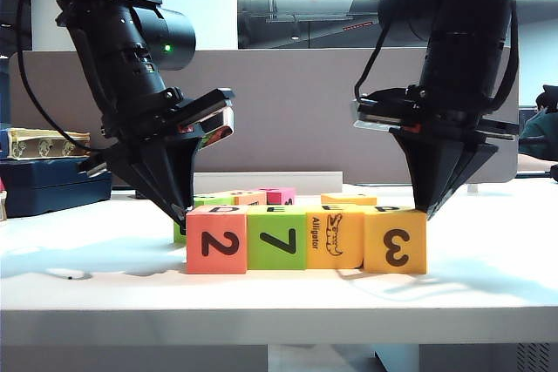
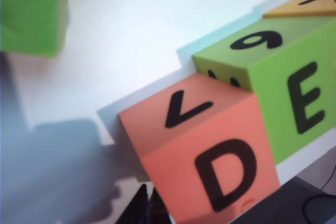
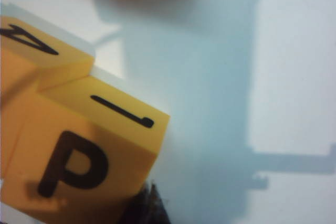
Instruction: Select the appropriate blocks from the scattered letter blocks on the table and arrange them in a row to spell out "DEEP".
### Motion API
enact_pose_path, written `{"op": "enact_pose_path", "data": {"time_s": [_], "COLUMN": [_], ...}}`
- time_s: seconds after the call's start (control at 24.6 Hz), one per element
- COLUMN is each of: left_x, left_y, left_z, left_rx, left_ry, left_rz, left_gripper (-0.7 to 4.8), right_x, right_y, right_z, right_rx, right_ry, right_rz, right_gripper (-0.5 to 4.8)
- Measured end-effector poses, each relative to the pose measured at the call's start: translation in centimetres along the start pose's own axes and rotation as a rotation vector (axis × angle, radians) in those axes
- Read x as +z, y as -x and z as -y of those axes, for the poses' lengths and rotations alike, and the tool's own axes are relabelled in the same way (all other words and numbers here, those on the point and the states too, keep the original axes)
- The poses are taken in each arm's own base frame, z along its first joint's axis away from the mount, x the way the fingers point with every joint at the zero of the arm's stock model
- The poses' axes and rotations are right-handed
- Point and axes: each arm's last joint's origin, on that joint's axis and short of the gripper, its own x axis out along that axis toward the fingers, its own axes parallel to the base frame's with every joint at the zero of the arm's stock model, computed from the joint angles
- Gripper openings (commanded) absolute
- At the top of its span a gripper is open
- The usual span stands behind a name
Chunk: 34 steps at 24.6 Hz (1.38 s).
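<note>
blocks [image 1: 306,239] abutting in row; left pincer [image 1: 182,213], right pincer [image 1: 430,210] closed at ends.

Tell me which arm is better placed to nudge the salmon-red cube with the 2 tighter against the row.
Left. The left gripper, shut, sits at the salmon-red cube; the right gripper is at the orange 3 cube.

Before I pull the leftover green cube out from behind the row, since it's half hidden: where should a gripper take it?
From above, fingers on its two open side faces. The green cube stands apart on the table behind the salmon D block; the left gripper, shut, is nearest.
</note>
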Motion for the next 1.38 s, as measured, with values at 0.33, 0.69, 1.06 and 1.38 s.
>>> {"op": "enact_pose_path", "data": {"time_s": [0.33,0.69,1.06,1.38], "left_x": [-0.3,-0.4,3.0,3.7], "left_y": [-0.1,0.2,8.1,11.6], "left_z": [-0.3,-0.5,2.1,3.2], "left_rx": [0.115,0.184,0.359,0.402], "left_ry": [0.0,-0.018,-0.142,-0.16], "left_rz": [-0.024,-0.044,0.039,0.122], "left_gripper": [-0.06,-0.06,-0.06,-0.06], "right_x": [-0.1,-0.4,3.9,5.2], "right_y": [0.0,0.1,7.8,13.1], "right_z": [0.0,0.3,-0.5,-0.9], "right_rx": [-0.014,-0.125,-0.123,-0.118], "right_ry": [0.0,0.0,0.002,0.004], "right_rz": [-0.007,-0.045,0.111,0.208], "right_gripper": [-0.01,-0.01,-0.01,-0.01]}}
